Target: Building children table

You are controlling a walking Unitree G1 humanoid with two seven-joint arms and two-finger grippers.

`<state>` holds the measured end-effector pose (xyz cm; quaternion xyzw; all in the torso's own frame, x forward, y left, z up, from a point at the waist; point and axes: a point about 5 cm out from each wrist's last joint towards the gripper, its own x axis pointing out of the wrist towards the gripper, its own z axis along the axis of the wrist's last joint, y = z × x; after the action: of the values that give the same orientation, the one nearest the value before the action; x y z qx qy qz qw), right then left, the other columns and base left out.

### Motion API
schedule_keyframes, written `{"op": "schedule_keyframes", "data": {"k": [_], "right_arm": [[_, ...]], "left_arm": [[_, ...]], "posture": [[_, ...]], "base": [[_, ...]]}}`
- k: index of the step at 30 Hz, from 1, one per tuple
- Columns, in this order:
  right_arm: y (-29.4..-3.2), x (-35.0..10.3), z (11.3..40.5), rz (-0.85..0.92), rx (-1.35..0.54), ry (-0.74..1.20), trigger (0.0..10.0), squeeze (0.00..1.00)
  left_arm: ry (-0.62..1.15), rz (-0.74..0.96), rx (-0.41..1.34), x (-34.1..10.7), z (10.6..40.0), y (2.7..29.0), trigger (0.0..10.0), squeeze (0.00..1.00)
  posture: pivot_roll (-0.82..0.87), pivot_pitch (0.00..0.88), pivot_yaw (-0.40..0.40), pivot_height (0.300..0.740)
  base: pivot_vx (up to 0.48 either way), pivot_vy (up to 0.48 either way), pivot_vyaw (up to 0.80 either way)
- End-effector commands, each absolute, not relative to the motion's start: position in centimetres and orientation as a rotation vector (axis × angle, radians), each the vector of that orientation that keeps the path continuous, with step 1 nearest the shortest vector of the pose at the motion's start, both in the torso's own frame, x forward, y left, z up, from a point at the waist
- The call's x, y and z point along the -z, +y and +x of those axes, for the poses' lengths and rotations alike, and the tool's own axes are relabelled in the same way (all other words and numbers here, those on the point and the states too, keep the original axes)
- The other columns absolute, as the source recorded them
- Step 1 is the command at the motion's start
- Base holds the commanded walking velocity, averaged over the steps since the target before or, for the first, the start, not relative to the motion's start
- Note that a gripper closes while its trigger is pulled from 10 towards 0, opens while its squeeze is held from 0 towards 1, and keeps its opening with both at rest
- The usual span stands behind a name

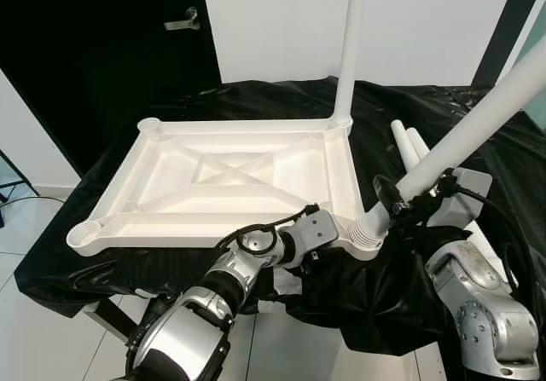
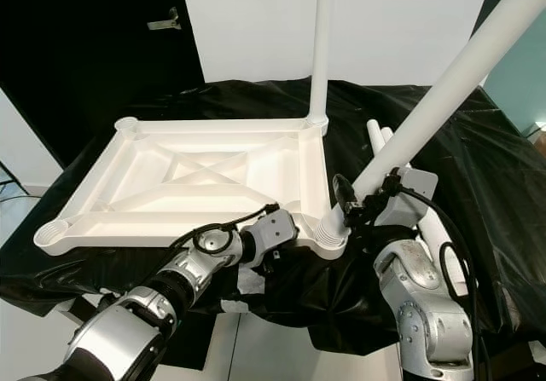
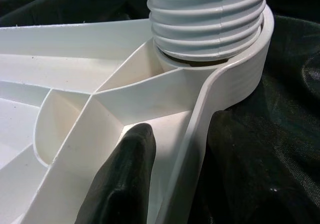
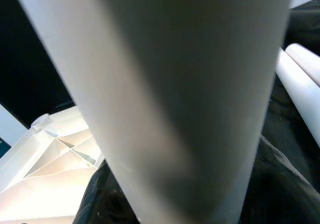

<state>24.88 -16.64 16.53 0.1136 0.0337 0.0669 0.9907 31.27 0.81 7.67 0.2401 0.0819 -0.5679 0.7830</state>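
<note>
A white children's tabletop lies upside down on a black-draped table. One white leg stands upright in its far right corner. My right gripper is shut on a second leg, which leans to the right with its threaded end sitting in the near right corner socket. My left gripper grips the tabletop's near rim beside that socket. One of its black fingers lies inside the rim; the other is hidden.
Two loose white legs lie on the black cloth right of the tabletop. The near left socket and far left socket hold nothing. A dark door with a handle stands behind on the left.
</note>
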Motion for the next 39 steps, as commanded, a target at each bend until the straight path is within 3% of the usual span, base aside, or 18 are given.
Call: {"op": "schedule_keyframes", "data": {"k": [1,22,39], "right_arm": [[-15.7,-10.5,23.6,0.234,-0.171,0.485,10.0,0.00],[-16.3,-10.7,22.8,0.032,-0.345,0.658,10.0,0.00],[-16.0,-11.3,22.7,-0.122,-0.486,0.663,10.0,0.00]], "left_arm": [[0.227,0.514,1.176,-6.7,31.2,1.2,10.0,0.00],[0.233,0.487,1.158,-6.4,30.9,1.0,10.0,0.00],[0.234,0.486,1.165,-6.3,30.7,0.9,10.0,0.00]], "posture": [[-0.19,0.000,0.056,0.740],[-0.18,0.000,0.031,0.740],[-0.18,0.003,0.033,0.740]], "base": [[0.000,0.000,0.00],[0.000,0.000,0.00],[0.000,0.000,0.00]]}}
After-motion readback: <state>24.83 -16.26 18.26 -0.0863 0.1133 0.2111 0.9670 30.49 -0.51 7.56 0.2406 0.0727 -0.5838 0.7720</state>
